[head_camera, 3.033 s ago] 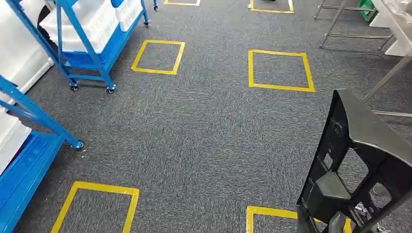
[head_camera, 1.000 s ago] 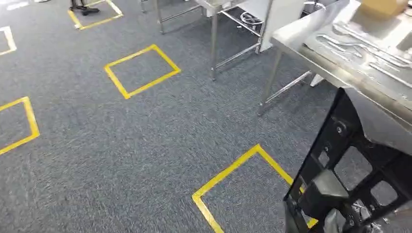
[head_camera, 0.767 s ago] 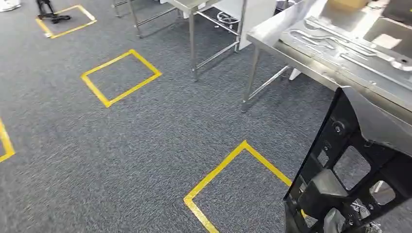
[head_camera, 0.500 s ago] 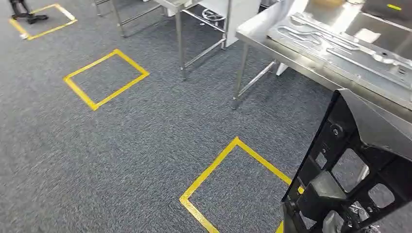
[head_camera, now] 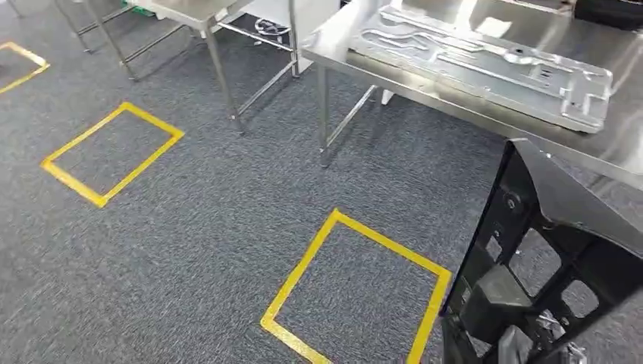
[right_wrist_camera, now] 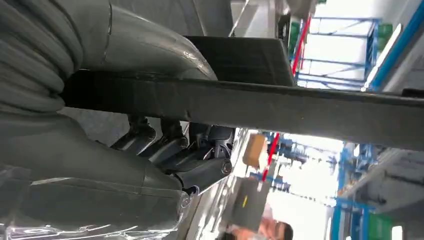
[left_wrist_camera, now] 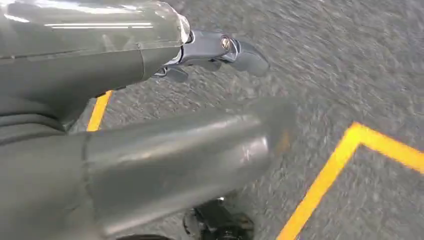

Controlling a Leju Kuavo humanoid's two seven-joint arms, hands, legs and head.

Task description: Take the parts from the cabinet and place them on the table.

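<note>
A large black plastic part point(head_camera: 553, 250) with cut-out windows stands upright at the lower right of the head view. My right hand point(right_wrist_camera: 125, 165) grips it, with the thumb over its edge point(right_wrist_camera: 300, 107) and the dark fingers point(right_wrist_camera: 170, 142) under it. The steel table point(head_camera: 327, 42) stretches across the upper right, just beyond the part. A silver stamped metal panel point(head_camera: 485, 64) lies flat on it. My left hand point(left_wrist_camera: 215, 50) hangs over the grey carpet, holding nothing, with its fingers stretched out.
A yellow tape square point(head_camera: 356, 288) marks the carpet just before the table, and another point(head_camera: 114, 152) lies to the left. The table's legs point(head_camera: 324, 114) stand near the first square. A second steel table point(head_camera: 189, 9) is at the back left.
The camera has turned: the blue racks have left the picture, and the steel table with its panel has come in and drawn nearer. The black part stays in my right hand.
</note>
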